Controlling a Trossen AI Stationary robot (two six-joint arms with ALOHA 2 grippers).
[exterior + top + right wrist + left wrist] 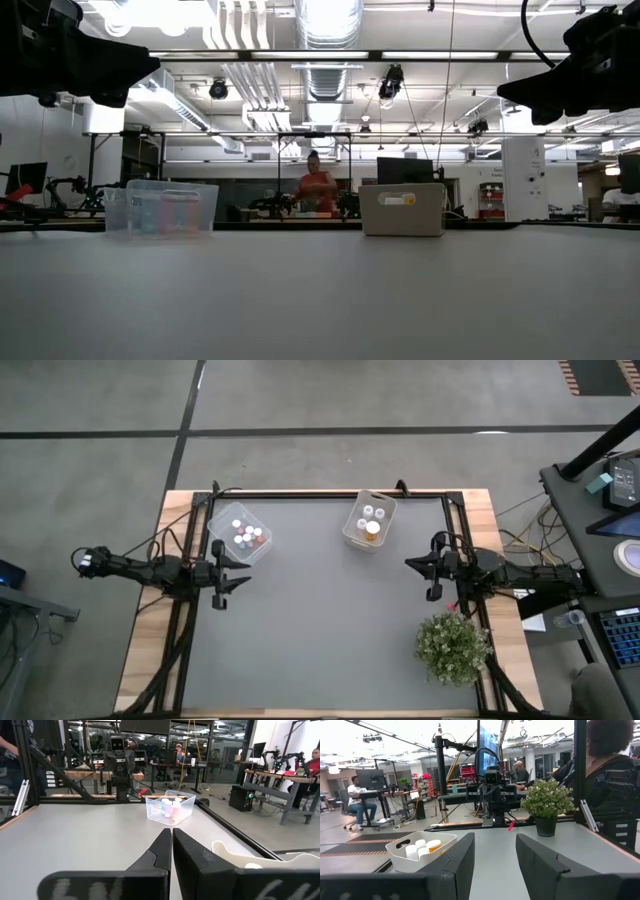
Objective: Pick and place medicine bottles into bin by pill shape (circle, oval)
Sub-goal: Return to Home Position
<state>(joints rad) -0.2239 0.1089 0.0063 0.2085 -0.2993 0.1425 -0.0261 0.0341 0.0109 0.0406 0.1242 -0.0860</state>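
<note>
At table (320,620) sides: left hand (241,572) spread, right hand (410,563) closed.

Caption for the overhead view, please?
Left gripper open, right gripper shut, at the table's sides; bottles lie in the clear bin and the gray bin.

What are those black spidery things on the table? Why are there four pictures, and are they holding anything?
Those are two robot arms. One camera looks straight down from above, one sits at table height, and one rides on each arm's wrist, peeking out past its fingers. The left gripper has its fingers open. The right gripper has them shut. Neither is holding anything. On the gray table stand a clear bin and a pale bin. Both have little medicine bottles inside. A bushy green plant stands near the right arm.
</note>
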